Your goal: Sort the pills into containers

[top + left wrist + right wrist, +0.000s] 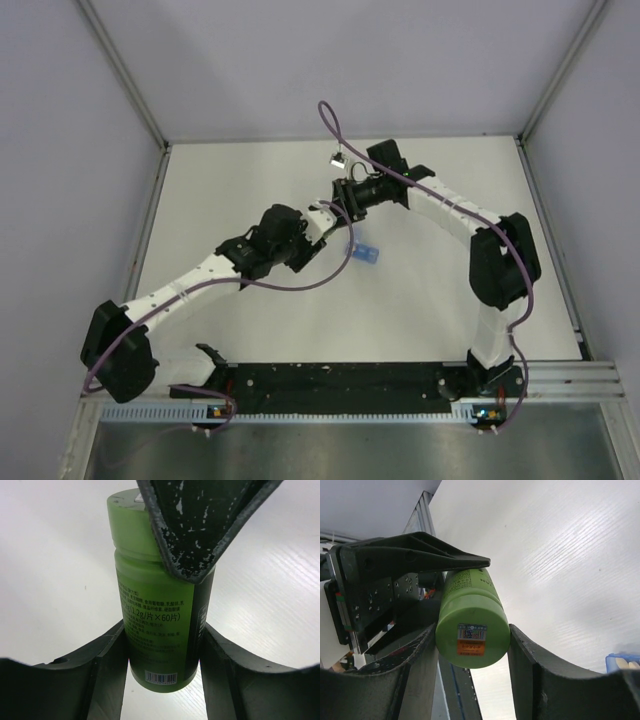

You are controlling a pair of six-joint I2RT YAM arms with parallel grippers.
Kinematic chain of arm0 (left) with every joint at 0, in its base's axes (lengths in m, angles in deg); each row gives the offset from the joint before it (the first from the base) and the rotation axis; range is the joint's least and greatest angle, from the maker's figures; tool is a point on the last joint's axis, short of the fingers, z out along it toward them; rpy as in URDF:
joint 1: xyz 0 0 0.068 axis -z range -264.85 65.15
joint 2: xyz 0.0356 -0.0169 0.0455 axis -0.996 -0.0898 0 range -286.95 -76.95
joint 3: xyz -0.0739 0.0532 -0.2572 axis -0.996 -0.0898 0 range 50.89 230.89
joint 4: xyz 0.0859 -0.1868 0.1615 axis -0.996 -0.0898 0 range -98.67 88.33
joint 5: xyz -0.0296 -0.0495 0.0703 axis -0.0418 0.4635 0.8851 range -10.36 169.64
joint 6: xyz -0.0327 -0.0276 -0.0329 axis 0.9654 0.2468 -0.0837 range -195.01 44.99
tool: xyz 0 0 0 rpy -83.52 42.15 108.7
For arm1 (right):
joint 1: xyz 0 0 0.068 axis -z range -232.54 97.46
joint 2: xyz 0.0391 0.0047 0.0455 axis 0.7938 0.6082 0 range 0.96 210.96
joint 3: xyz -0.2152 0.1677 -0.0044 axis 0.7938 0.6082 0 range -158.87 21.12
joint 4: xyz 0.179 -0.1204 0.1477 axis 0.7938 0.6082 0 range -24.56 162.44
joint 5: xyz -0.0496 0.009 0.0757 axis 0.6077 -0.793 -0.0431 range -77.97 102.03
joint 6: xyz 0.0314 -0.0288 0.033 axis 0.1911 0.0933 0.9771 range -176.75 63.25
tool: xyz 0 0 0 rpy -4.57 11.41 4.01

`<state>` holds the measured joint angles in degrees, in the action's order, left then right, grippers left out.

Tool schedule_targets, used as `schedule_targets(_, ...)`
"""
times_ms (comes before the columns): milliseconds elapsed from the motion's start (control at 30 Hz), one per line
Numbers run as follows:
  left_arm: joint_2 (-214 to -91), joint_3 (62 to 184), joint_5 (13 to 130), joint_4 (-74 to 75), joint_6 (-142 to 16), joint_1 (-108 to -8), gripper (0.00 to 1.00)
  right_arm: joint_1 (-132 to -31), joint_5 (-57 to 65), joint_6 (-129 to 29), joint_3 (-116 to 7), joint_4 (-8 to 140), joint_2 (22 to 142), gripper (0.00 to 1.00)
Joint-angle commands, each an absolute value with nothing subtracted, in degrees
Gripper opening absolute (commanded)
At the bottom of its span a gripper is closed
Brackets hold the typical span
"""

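Note:
A green pill bottle [155, 615] with a green cap [472, 632] is held in the air between both grippers. My left gripper [162, 630] is shut on the bottle's body near its base. My right gripper [472, 630] is shut on the cap end, and one of its fingers [195, 525] lies over the cap in the left wrist view. The translucent blue pill box [365, 253] lies on the table just right of the grippers, and its corner shows in the right wrist view [622, 661]. Some pale pills are in view in the box.
The white table [420, 300] is walled by grey panels at the back and sides. A purple cable [330, 125] loops above the right arm. The two arms meet near the middle of the table [325, 215].

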<state>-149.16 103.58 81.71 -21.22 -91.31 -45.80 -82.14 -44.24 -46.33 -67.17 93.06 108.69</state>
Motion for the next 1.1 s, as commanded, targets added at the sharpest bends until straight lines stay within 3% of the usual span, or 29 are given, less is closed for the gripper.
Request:
schedule_targets(0, -148.8, 104.7, 91.2, -9.8, -92.3, -45.6, 0.0, -81.7, -44.2, -41.9, -68.9, 93.7, 109.9, 0.34)
schedule_targets(167, -149.0, 104.6, 91.1, -9.6, -92.0, -45.6, 0.0, -81.5, -46.9, -42.0, -68.1, 92.9, 107.8, 0.62)
schedule_targets(400, -147.4, 104.1, 89.4, -9.7, -90.9, -46.0, 0.0, -78.5, -48.3, -45.8, -65.7, 92.8, 103.0, 0.81)
schedule_targets(533, -145.5, 104.5, 81.6, -11.7, -90.4, -47.3, 0.0, -77.1, -48.4, -53.2, -64.6, 95.6, 98.2, 0.85)
schedule_targets(767, -144.1, 109.0, 42.3, -21.6, -88.9, -53.9, 0.0, -77.0, -46.8, -74.1, -63.9, 102.7, 87.2, 0.9)
schedule_targets(833, -144.9, 110.6, 35.7, -25.0, -89.3, -54.0, 0.0, -77.5, -46.5, -77.6, -63.8, 103.6, 84.6, 0.91)
schedule_targets(1067, -147.2, 114.1, 26.6, -30.9, -90.5, -54.0, 0.0, -83.8, -41.2, -86.4, -64.7, 107.4, 80.6, 0.92)
